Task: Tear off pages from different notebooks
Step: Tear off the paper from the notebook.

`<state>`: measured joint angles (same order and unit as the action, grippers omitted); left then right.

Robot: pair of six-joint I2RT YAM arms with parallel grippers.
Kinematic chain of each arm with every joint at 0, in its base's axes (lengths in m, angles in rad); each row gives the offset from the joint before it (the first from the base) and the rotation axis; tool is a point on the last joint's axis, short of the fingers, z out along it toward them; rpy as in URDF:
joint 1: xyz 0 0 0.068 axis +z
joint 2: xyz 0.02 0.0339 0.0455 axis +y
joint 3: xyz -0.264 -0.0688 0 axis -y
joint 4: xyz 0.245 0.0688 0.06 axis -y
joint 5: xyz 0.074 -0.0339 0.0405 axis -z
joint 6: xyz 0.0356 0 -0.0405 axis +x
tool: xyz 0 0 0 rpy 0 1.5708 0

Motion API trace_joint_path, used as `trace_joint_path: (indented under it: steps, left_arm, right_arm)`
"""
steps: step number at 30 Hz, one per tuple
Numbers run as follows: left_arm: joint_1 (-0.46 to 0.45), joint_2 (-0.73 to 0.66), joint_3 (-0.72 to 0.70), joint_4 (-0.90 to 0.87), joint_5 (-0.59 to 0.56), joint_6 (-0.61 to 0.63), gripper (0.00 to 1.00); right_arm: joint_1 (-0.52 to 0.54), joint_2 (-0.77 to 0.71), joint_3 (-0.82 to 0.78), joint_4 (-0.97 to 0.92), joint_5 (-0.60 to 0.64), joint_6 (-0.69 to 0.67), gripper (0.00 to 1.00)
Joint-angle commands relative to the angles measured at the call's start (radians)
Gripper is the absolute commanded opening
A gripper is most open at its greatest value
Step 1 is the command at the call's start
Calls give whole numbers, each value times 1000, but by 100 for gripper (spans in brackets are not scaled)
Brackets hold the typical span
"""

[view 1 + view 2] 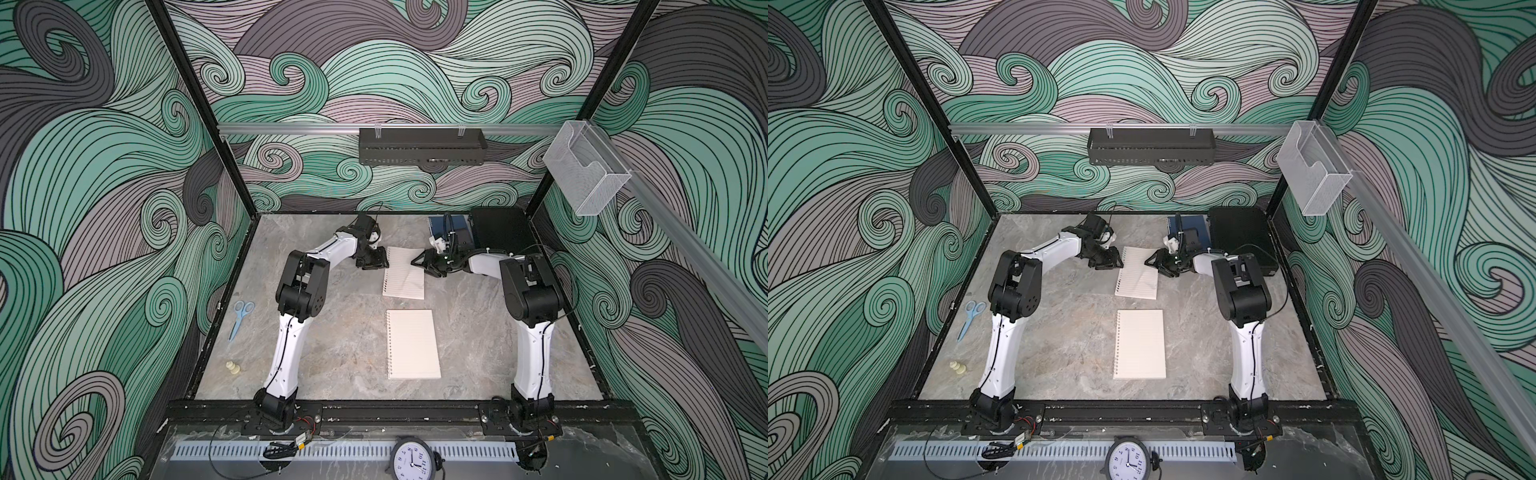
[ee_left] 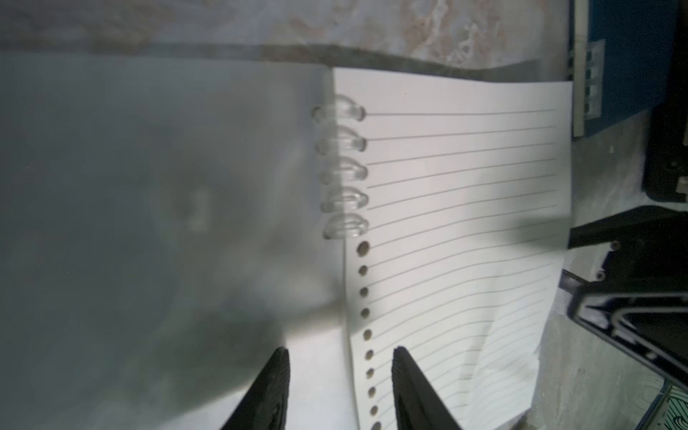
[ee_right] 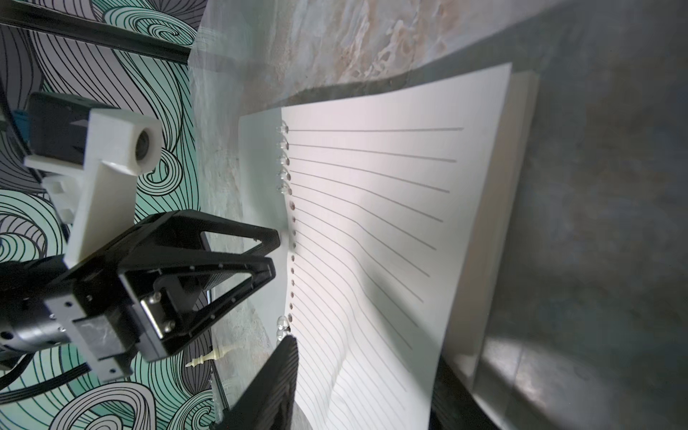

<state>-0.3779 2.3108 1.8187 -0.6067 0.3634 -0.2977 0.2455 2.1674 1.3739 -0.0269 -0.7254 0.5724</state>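
Observation:
The white lined notebook (image 1: pixel 404 286) lies at the back middle. Its top page (image 2: pixel 465 223) is bowed upward; its middle holes are off the rings (image 2: pixel 344 171), while the end holes are still threaded. My left gripper (image 2: pixel 340 352) stands open astride the page's punched edge. From the other side, my right gripper (image 3: pixel 365 372) is open at the page's free edge, with one finger (image 3: pixel 275 383) showing and the other behind the sheet. The cream notebook (image 1: pixel 412 344) lies nearer the front. The dark blue notebook (image 1: pixel 451 230) sits at the back right, partly behind my right arm.
A flat black case (image 1: pixel 500 232) sits in the back right corner beside the blue notebook. Light blue scissors (image 1: pixel 240 318) and a small cream chess piece (image 1: pixel 233 368) lie by the left wall. The lined notebook's clear cover (image 2: pixel 149 186) is folded back under my left gripper.

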Motion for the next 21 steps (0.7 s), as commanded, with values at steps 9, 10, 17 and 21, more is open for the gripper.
trace_joint_path:
  steps: [9, 10, 17, 21]
  left_arm:
    - [-6, -64, -141, 59, 57, -54, 44]
    - [-9, -73, -161, 66, 55, -64, 44]
    - [-14, -109, -215, 96, 36, -81, 44]
    - [-14, -101, -187, 81, 50, -80, 43]
  right_arm:
    - [-3, 109, 187, -163, 36, -90, 50]
    - [-3, 117, 205, -178, 41, -98, 50]
    - [-3, 159, 314, -275, 53, -157, 41]
    - [-3, 175, 360, -318, 64, -183, 40]
